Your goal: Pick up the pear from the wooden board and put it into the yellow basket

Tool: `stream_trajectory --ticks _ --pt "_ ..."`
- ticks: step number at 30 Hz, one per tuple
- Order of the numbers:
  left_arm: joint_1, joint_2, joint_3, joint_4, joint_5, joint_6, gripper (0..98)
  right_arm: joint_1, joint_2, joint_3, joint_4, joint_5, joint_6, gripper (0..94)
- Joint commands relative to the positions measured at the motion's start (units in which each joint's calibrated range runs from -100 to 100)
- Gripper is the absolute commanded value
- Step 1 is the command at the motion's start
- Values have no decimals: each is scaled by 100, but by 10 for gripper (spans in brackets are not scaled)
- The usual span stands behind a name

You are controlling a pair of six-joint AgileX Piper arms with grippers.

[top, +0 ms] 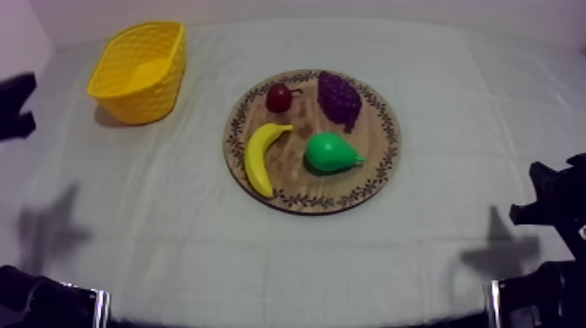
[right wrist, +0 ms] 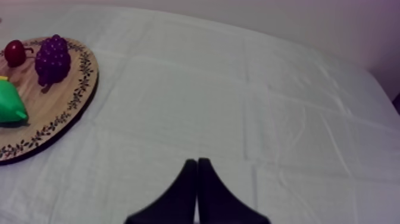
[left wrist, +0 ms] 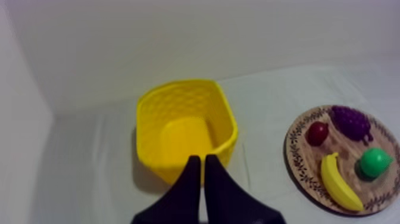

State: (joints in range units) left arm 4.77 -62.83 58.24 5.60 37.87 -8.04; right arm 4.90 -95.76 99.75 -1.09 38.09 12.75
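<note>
Bench: grey-white cloth (top: 174, 228) spread flat under a pale wall, and everything is laid out as if for the start.
Wooden board: the round wooden board (top: 381, 179) with its patterned rim sits mid-bench and carries all four toy fruits.
Pear: the green pear (top: 331, 153) lies on its side on the board, on the half toward my right arm. Nothing is touching it.
Neighbours: the banana (top: 259, 157) lies beside the pear on the basket side, the bunch of grapes (top: 339, 99) sits just behind it, and the small red fruit (top: 279, 97) is next to the grapes. It's close company, but the pear has a gap all round.
Yellow basket: the yellow basket (top: 157, 92) stands well apart from the board, far back on my left side. The left wrist view looks straight into it, and it holds no fruit.
Left tool: the left tool (left wrist: 202, 162) is clenched on nothing, its fingers together in a narrow wedge that points toward the basket.
Right tool: the right tool (right wrist: 197, 162) is clenched and empty too, over bare cloth well apart from the board.
Done so far: nothing, by my reading. The left arm is starting its reach, but there's no grasp and no lift.
Left to do: the whole job. One tool has to spread its fingers, come down over the pear and close on it. Then it must lift the pear clear of the banana and grapes, carry it across and let go over the basket.
</note>
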Motion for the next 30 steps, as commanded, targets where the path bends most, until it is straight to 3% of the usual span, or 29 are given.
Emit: stream_trajectory --ticks 1,6,10,14,21,30 --pt "494 1439 -1700 -225 18 -449 1 0 1 3 -1 -2 2 3" --pt "1401 2695 -2608 -1169 -27 4 4 0 1 3 -1 -2 1 3" --pt "1922 3547 -3144 -1576 -28 206 17 0 1 3 -1 -2 2 3" --pt "2294 4254 -3537 -1696 -95 253 24 0 1 3 -1 -2 2 3" --pt "2785 5173 -3788 -1727 -464 307 32 0 1 3 -1 -2 2 3" --pt "3086 5965 -3291 -1731 -879 504 46 0 1 3 -1 -2 2 3"
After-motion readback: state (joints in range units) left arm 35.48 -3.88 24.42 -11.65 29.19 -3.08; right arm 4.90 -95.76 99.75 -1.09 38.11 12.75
